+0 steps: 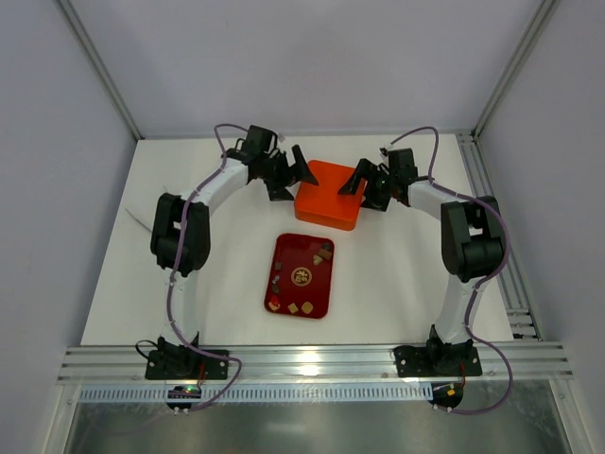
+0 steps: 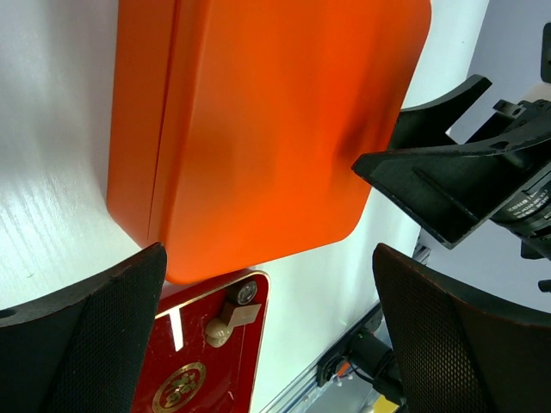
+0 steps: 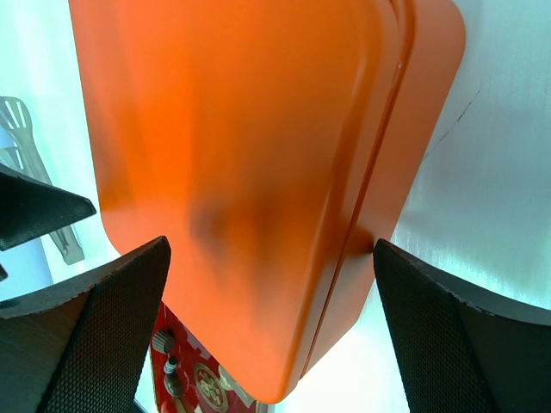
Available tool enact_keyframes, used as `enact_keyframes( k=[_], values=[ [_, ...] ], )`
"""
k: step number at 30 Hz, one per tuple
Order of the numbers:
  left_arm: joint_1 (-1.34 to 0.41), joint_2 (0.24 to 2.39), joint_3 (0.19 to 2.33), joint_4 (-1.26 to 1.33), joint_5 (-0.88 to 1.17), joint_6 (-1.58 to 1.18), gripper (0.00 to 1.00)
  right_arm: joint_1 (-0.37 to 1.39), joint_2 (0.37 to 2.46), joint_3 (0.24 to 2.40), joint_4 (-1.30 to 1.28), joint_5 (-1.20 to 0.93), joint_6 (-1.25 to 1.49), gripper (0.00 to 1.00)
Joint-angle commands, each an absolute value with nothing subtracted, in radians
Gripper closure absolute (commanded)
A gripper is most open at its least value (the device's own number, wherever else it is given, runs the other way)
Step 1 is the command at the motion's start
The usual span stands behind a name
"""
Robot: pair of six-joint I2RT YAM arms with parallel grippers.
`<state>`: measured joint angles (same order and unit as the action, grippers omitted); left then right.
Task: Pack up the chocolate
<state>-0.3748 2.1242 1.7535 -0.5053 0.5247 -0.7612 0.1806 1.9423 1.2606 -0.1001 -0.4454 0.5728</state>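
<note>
The chocolate (image 1: 293, 308) is lying in small loose pieces on the red tray (image 1: 284, 248), just on the near side of the orange box (image 1: 326, 203) — none of it is showing in the box. At the box's left edge the left gripper (image 1: 295, 178) is hovering with its jaws spread wide and gripping nothing. At the box's right edge the right gripper (image 1: 363, 187) is mirroring it, equally wide and empty. The lid is looking shut, so the step in hand is probably getting it off. That is likely going best with one gripper pinning the base below the seam while the other is catching only the lid's rim and lifting straight, so the box is not sliding onto the tray. The lid is hiding the box's inside, the views are not showing whether either fingertip is touching the box — and the pieces are reading too small to count or sort by shape
</note>
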Motion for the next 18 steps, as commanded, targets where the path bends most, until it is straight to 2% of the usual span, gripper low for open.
enact_keyframes(
  k=[1, 10, 15, 18],
  values=[
    [-0.380, 2.141, 1.809, -0.489, 0.543, -0.772, 0.00, 0.179, 1.942, 1.296, -0.090, -0.443, 0.552, 0.00],
    [-0.387, 2.111, 1.801, -0.528, 0.499, -0.736, 0.00, 0.179, 1.940, 1.292, -0.094, -0.443, 0.549, 0.00],
    [-0.377, 2.037, 1.729, -0.522, 0.443, -0.727, 0.00, 0.178, 1.939, 1.282, -0.086, -0.445, 0.552, 0.00],
    [-0.377, 1.984, 1.608, -0.453, 0.437, -0.782, 0.00, 0.176, 1.939, 1.281, -0.083, -0.445, 0.554, 0.00]
  ],
)
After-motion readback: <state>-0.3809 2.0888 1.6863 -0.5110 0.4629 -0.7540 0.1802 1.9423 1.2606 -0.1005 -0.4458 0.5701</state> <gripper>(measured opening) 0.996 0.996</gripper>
